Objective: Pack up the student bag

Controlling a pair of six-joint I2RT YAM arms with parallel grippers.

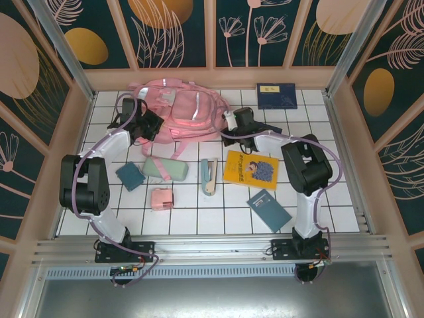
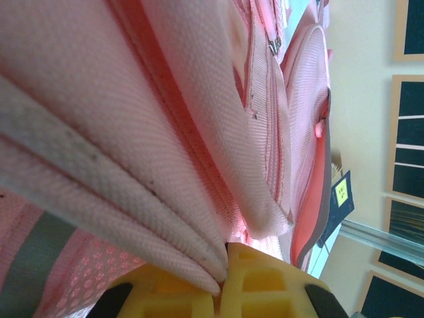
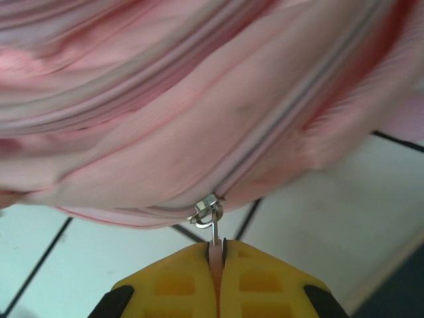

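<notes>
The student bag (image 1: 182, 109), a large pink backpack, lies at the back middle of the tiled table. At the bag's left side, my left gripper (image 1: 158, 126) is shut on a fold of its pink fabric (image 2: 165, 218); in the left wrist view the yellow fingertips (image 2: 265, 285) pinch that fold. My right gripper (image 1: 230, 120) is at the bag's right side. In the right wrist view it (image 3: 216, 255) is shut on the pink pull tab of a zipper. The metal slider (image 3: 207, 209) sits just beyond the fingertips, on the bag's lower seam.
In front of the bag lie a green pencil case (image 1: 165, 169), a teal pad (image 1: 130, 176), a small pink box (image 1: 161, 199), a stapler (image 1: 209, 176), a yellow book (image 1: 250, 169) and a teal notebook (image 1: 269, 210). A dark blue book (image 1: 276, 96) lies at the back right.
</notes>
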